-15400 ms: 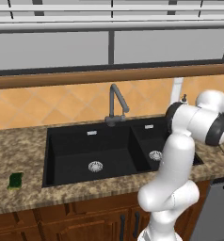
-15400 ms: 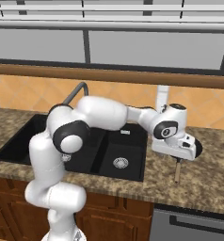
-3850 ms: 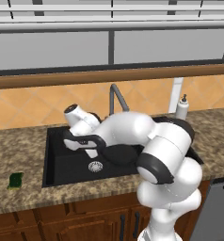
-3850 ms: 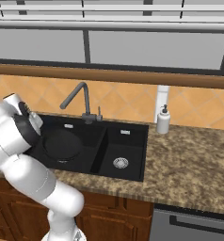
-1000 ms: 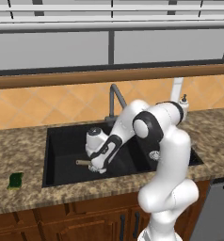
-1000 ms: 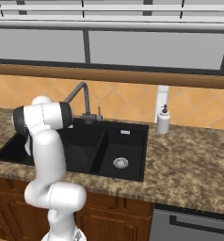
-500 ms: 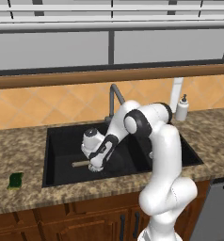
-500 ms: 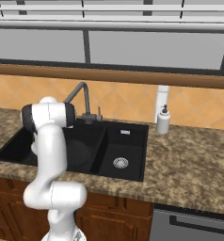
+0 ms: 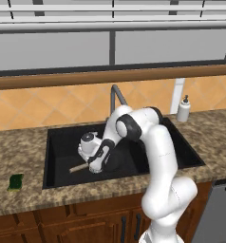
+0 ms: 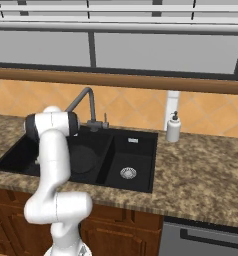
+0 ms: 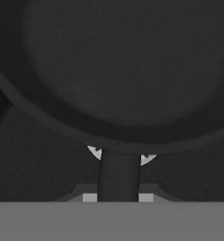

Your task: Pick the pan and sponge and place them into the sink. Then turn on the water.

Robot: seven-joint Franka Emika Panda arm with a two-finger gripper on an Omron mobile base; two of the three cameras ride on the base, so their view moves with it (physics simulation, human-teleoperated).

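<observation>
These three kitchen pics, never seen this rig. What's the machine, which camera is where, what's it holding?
It is a white robot arm on a drivable base in a rendered kitchen. Two cameras sit behind it, left and right; the third rides on the hand.

The gripper is down in the large bowl of the black sink, shut on the pan's wooden handle. The hand view looks along that handle to the round black pan, which is already in the sink.

The green sponge lies on the granite counter, left of the sink. The faucet shows no stream. A soap dispenser stands behind.
</observation>
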